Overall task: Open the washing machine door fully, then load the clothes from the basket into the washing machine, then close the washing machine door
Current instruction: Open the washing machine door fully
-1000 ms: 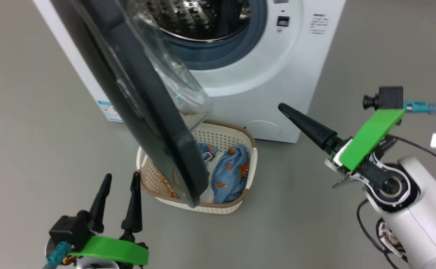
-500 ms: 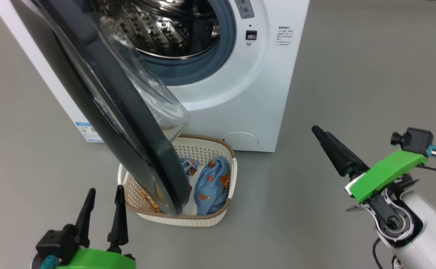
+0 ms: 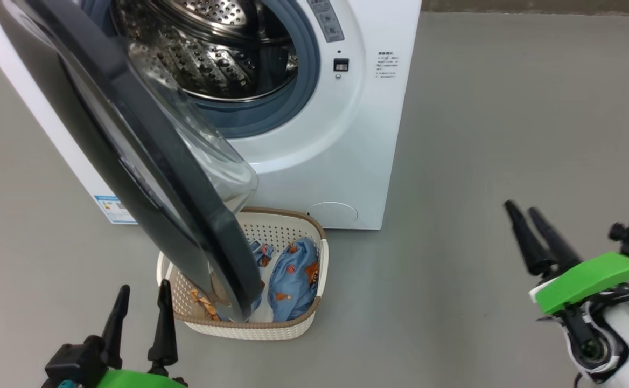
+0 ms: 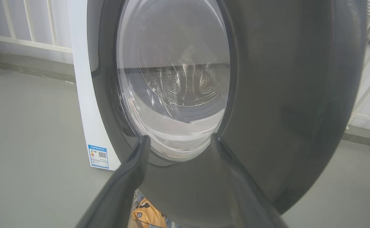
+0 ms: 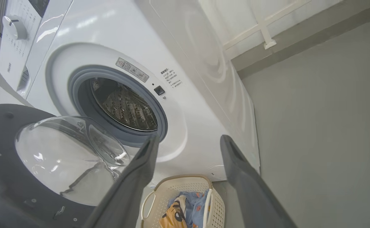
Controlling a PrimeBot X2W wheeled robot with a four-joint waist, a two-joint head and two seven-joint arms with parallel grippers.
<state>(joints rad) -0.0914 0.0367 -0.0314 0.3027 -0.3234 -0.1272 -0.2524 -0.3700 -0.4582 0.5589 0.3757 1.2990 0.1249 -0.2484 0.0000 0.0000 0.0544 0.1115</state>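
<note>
The washing machine door [image 3: 185, 215] stands swung out above the basket [image 3: 271, 330] on the floor just before the washing machine [image 3: 347, 134] – the clothes [image 3: 293, 280] inside it – while the left gripper [image 3: 144, 288] and right gripper [image 3: 521, 211] hover clear, jaws wide and empty.

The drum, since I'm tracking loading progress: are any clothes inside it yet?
No, what shows of the drum is bare steel, and the clothes lie in the basket.

washing machine [image 3: 347, 161]: 1 | basket [image 3: 271, 330]: 1 | clothes [image 3: 292, 280]: 2 | tools [image 3: 145, 285] [image 3: 520, 207]: 2
</note>
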